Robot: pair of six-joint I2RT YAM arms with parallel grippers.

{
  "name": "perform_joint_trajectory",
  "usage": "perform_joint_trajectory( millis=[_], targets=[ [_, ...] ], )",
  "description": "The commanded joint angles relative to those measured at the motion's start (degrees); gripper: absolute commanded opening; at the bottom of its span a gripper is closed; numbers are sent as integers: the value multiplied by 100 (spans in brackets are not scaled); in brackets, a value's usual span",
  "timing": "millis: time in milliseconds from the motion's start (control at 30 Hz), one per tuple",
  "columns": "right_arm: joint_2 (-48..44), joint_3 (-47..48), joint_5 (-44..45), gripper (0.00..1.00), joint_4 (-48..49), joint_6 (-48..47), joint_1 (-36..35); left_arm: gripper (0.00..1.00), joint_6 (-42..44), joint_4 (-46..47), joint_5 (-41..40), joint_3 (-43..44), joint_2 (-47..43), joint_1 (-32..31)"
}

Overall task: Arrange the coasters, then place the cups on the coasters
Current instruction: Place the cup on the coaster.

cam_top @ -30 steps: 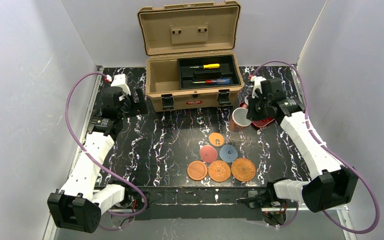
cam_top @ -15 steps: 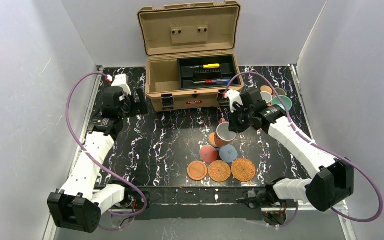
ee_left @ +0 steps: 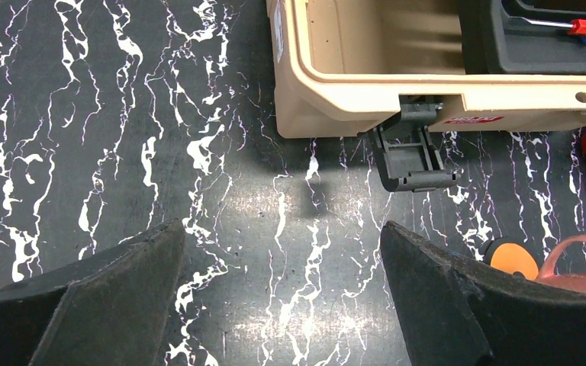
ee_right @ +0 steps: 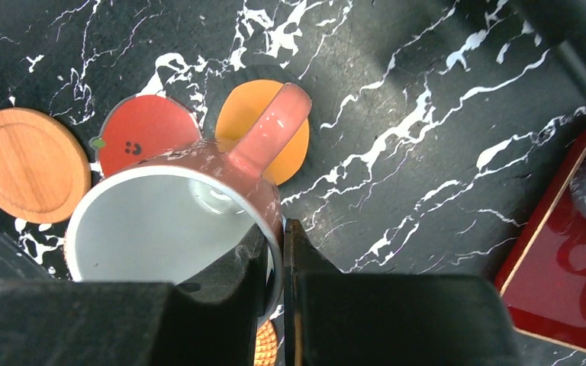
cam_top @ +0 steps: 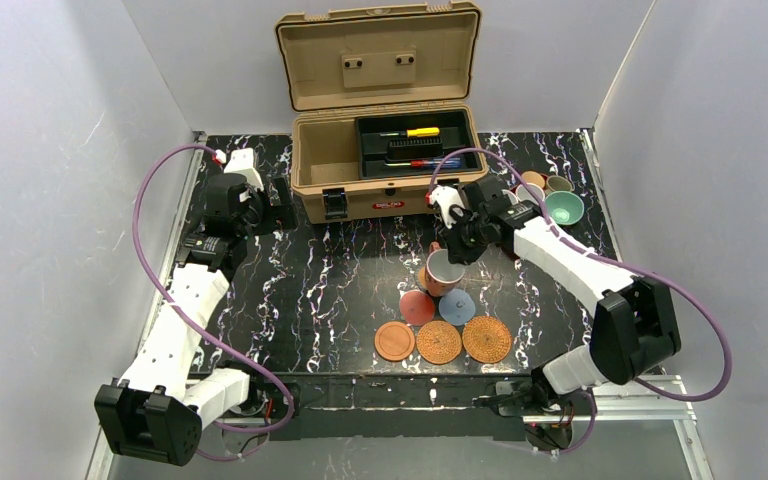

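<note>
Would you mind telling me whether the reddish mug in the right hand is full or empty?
Empty: the right wrist view looks into the mug, and its white inside is bare to the bottom.

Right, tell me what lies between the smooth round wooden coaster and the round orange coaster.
The pinkish-red round coaster, shown in the right wrist view.

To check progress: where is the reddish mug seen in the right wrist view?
In the top view the reddish mug is mid-table, its rim pinched by the right gripper, over the orange coaster, just behind the pinkish-red coaster.
</note>
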State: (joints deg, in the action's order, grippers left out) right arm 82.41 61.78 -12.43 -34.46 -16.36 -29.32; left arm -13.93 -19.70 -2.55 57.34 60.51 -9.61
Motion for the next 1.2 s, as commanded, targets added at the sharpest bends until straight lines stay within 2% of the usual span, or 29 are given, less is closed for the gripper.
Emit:
perform_joint_trajectory(
  millis=[0, 1167],
  targets=[
    [39, 540, -138, 1, 240, -331, -5, 98, 57, 19, 35, -67, -57, -33],
    [969, 1178, -101, 1, -83, -693, -12, 98, 60, 62, 105, -83, -29, -41]
  ],
)
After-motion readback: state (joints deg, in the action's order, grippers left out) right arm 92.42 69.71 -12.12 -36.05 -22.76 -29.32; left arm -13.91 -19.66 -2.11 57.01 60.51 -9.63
